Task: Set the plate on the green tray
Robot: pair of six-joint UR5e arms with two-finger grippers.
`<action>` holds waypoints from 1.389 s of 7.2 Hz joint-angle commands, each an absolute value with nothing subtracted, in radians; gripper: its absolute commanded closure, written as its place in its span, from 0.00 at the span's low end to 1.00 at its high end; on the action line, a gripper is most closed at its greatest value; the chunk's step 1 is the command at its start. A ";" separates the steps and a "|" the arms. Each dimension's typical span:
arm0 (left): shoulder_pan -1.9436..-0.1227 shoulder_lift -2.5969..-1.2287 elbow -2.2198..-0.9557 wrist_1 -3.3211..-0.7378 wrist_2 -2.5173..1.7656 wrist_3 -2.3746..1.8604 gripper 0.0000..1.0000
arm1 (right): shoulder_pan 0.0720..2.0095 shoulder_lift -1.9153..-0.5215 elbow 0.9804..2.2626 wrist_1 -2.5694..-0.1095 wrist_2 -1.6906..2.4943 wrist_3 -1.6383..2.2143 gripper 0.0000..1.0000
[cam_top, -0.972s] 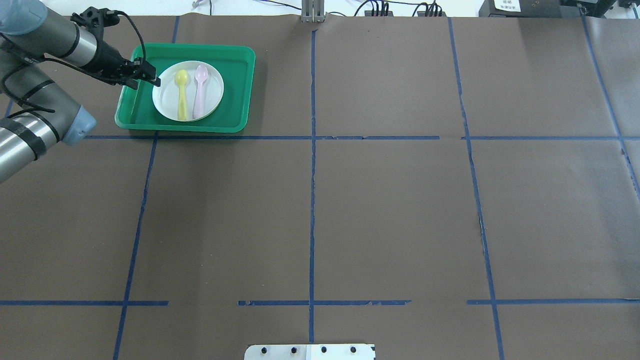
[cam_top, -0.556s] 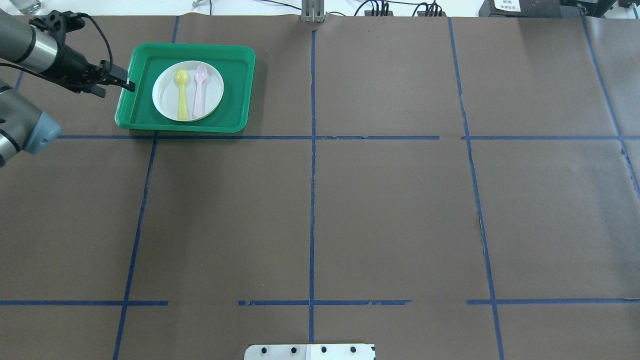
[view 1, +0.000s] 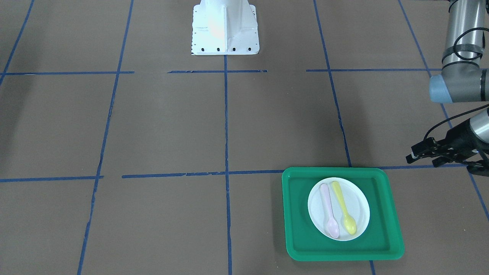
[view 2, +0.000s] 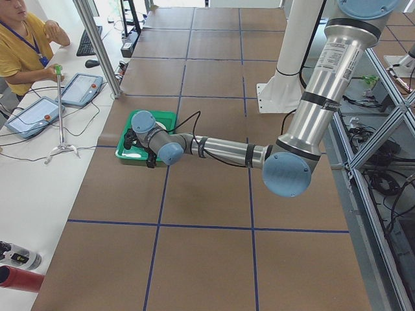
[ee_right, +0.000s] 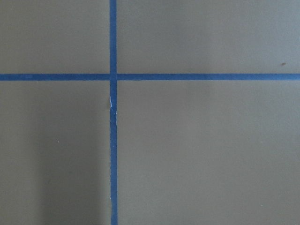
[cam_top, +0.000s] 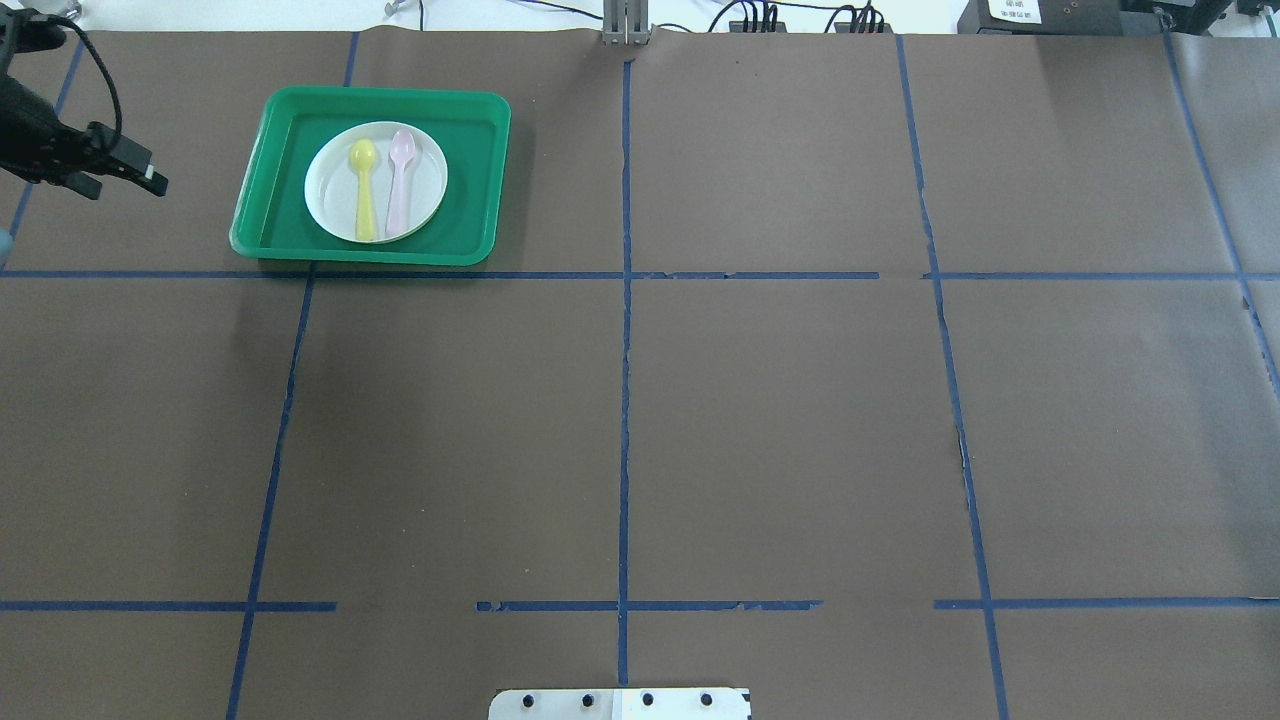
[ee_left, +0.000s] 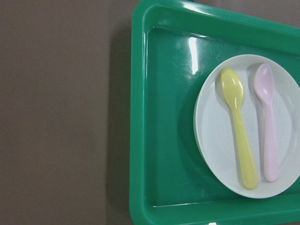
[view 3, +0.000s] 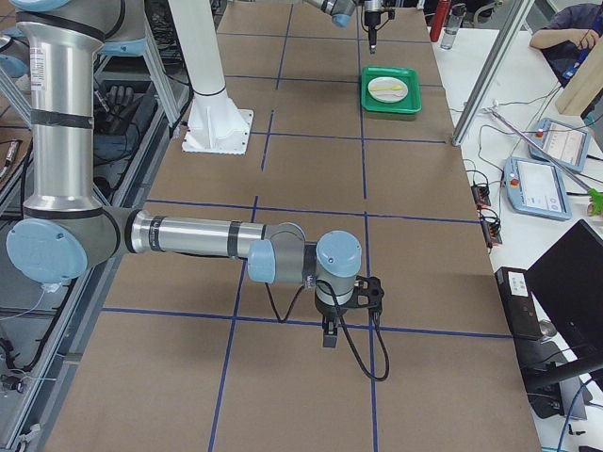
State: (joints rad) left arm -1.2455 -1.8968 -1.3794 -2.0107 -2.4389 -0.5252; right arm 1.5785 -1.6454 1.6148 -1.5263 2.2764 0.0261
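Silver arm tubes [view 2: 227, 150], pale-blue joint caps [view 2: 287, 174], black left claw [cam_top: 126, 184]

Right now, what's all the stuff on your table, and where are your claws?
large flat bright green plastic tray: one, green, far-left part of the table.
small round white plate: one, white, flat inside the tray.
yellow plastic spoon: one, yellow, lying on the plate.
pink plastic spoon: one, pale pink, on the plate beside the yellow one.
blue tape lines: several, blue, a grid across the brown table cover.
left claw: one, black, open, empty, beside the tray.
right claw: one, black, far from the tray; open or shut unclear.
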 commanded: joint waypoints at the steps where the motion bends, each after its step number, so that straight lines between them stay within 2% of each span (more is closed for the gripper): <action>1: -1.354 -1.850 -1.483 -1.710 -2.433 -0.204 0.00 | 1.578 -1.644 1.615 -1.526 2.276 0.026 0.00; 3: -1.411 -1.591 -1.656 -1.706 -2.389 -0.117 0.00 | 1.578 -1.644 1.615 -1.526 2.276 0.026 0.00; 4: -1.414 -1.515 -1.681 -1.706 -2.387 -0.079 0.00 | 1.578 -1.646 1.614 -1.526 2.276 0.026 0.00; 10: -1.546 -1.394 -1.666 -1.707 -2.395 -0.026 0.00 | 1.578 -1.646 1.614 -1.526 2.276 0.025 0.00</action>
State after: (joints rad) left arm -1.5245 -1.4093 -1.6669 -1.7052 -2.3920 -0.0270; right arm 1.5785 -1.6459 1.6140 -1.5263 2.2764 0.0247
